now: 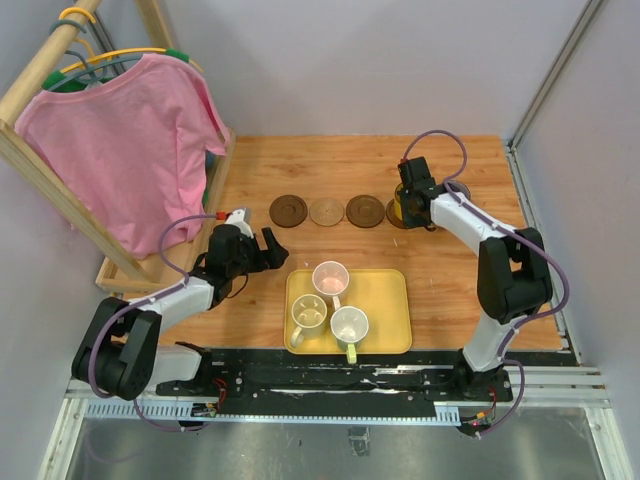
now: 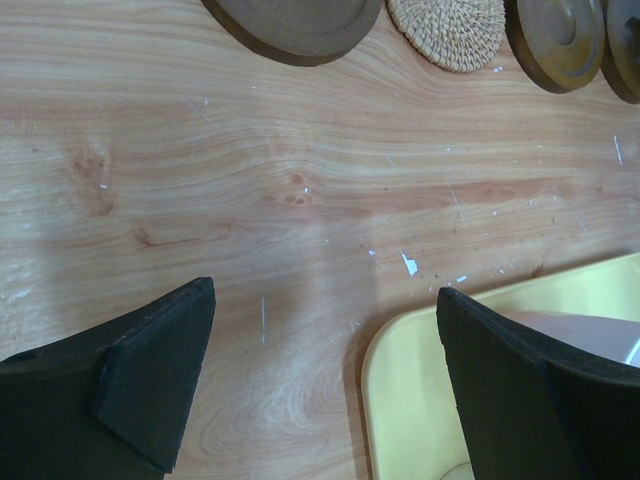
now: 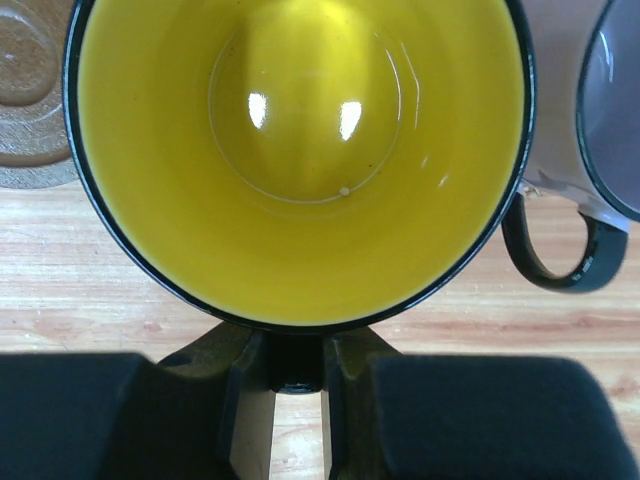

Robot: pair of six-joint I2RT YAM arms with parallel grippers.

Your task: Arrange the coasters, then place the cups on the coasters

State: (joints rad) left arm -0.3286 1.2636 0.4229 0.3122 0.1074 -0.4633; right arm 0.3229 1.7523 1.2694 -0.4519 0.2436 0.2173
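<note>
Yellow inside, the cup (image 3: 300,150) stands at the right end of the coaster row, over a dark coaster (image 1: 396,224) as far as the top view tells. Its handle is pinched between the fingers of the right gripper (image 3: 285,400). The grey-purple cup (image 3: 610,110) stands just beside it. The step in hand looks like setting this cup down. Next, the jaws should let go and back off straight, without tipping it. The pink cup (image 1: 330,277) and two others sit in the yellow tray (image 1: 395,285). The left gripper (image 2: 325,385) hovers over the tray's corner, spread wide and empty.
</note>
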